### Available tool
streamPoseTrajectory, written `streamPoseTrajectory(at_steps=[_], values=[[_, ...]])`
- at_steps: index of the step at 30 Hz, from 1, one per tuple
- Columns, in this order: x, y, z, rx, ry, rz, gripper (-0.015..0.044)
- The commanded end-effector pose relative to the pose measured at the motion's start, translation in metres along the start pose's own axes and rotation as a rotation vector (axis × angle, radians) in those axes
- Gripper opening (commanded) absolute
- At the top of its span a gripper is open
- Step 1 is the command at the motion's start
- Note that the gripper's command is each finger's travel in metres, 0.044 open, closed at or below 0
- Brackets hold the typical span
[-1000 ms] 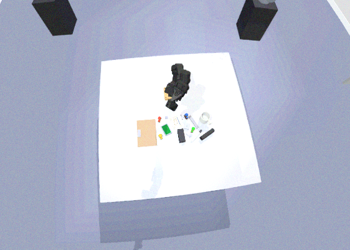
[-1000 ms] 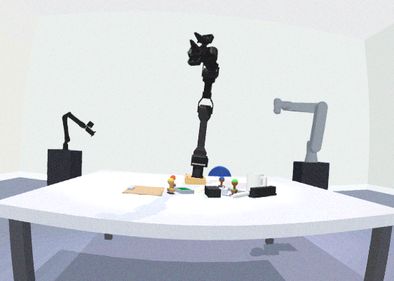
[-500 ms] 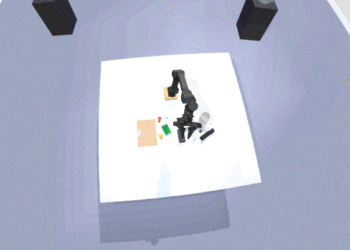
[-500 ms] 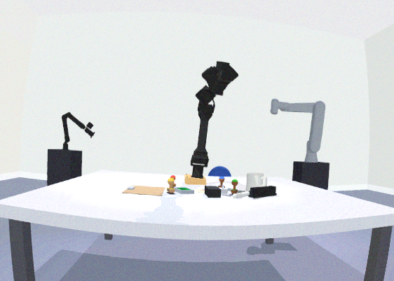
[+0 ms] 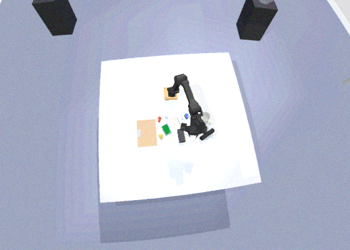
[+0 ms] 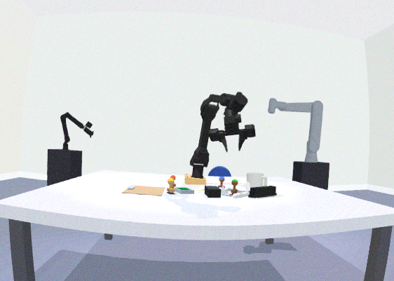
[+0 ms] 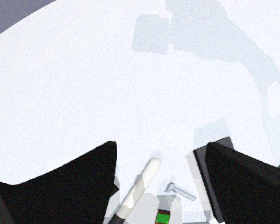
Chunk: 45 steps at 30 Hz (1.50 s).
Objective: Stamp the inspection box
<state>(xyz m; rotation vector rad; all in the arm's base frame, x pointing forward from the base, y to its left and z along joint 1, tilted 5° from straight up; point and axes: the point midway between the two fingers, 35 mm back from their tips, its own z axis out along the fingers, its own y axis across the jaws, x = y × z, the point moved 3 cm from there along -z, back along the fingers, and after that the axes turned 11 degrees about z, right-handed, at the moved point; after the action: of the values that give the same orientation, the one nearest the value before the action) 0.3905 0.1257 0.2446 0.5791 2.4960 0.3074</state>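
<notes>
My gripper (image 6: 233, 151) (image 7: 161, 151) is partly open and empty, pointing down high above the right side of the bench items. A green-topped stamp (image 6: 235, 182) (image 7: 163, 218) stands below it. A blue-topped stamp (image 5: 186, 115) (image 6: 221, 179) stands farther back. A red-topped stamp (image 5: 159, 119) (image 6: 172, 177) and a yellow-topped stamp (image 5: 160, 136) (image 6: 170, 181) stand left of the green ink pad (image 5: 166, 129) (image 6: 184, 190). Which stamp reads PASS cannot be told. A pale area with small marks lies right of the pad; the card and its box are not clear.
A brown board (image 5: 147, 139) (image 6: 147, 190) lies at the left. A black block (image 5: 181, 136) (image 6: 212, 192), a white mug (image 5: 205, 116) (image 6: 254, 181), a black bar (image 5: 207, 134) (image 6: 262, 192) and a white pen (image 7: 148, 172) are around the gripper's side.
</notes>
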Motion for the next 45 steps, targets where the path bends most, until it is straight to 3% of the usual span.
streamPoseTrajectory(at_steps=[1,6,45], values=[[0.052,-0.013,0.023,0.086,0.238,-0.164,0.0225],[0.104,-0.029,0.032,0.157,0.5,-0.324,0.0225],[0.126,-0.032,0.078,0.158,0.509,-0.33,0.0225]])
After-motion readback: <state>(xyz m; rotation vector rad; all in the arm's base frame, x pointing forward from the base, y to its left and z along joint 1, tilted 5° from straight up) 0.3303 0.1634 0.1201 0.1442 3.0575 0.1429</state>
